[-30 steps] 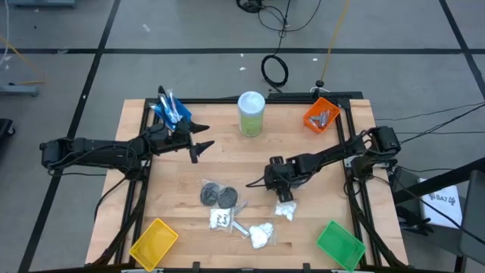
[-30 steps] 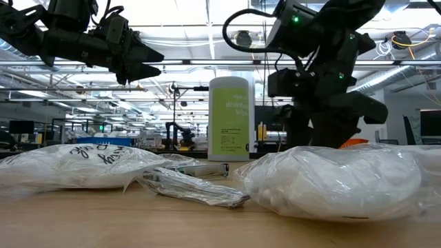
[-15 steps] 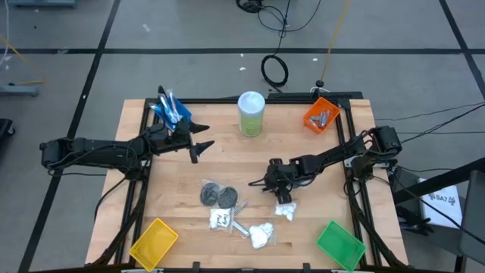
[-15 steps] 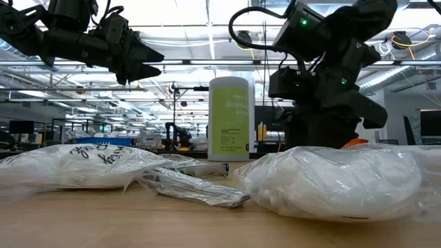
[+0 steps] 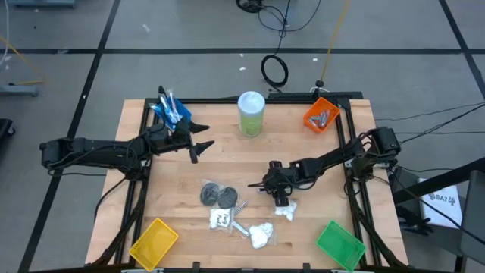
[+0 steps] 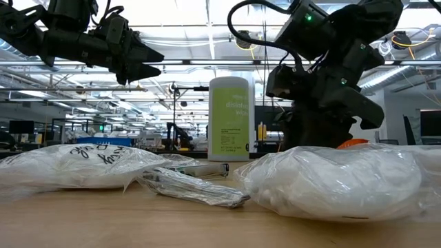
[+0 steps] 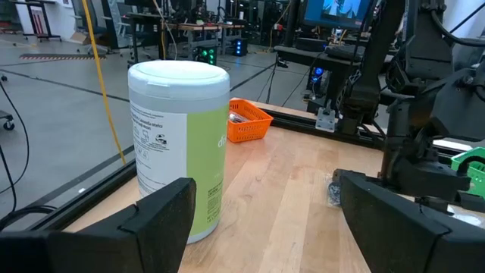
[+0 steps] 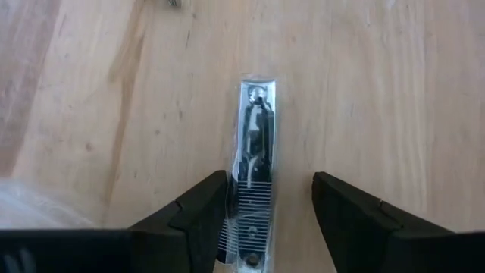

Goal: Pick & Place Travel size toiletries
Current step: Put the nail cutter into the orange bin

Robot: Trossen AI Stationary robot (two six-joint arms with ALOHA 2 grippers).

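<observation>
Wooden table (image 5: pixel 227 163), right end effector (image 8: pixel 269 208) straddling wrapped nail clipper (image 8: pixel 254 163).

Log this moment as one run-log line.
right gripper: down at table, fingers open astride wrapped nail clipper, not yet gripped | left gripper: open, waiting above table near green canister | orange bin: holds silver items

robotics lab / industrial test floor. wooden table (image 5: pixel 227 163) in a black extrusion frame sits on grey concrete with dark floor lines, coiled cable (image 5: pixel 275 70) on the floor at 12 o'clock of it. low view shows a big open hall behind: exposed ceiling trusses (image 6: pixel 207 65), strip lights, more benches and rigs. left wrist view has monitors (image 7: pixel 337 10), wheeled stands and cabling past the table edge
</observation>
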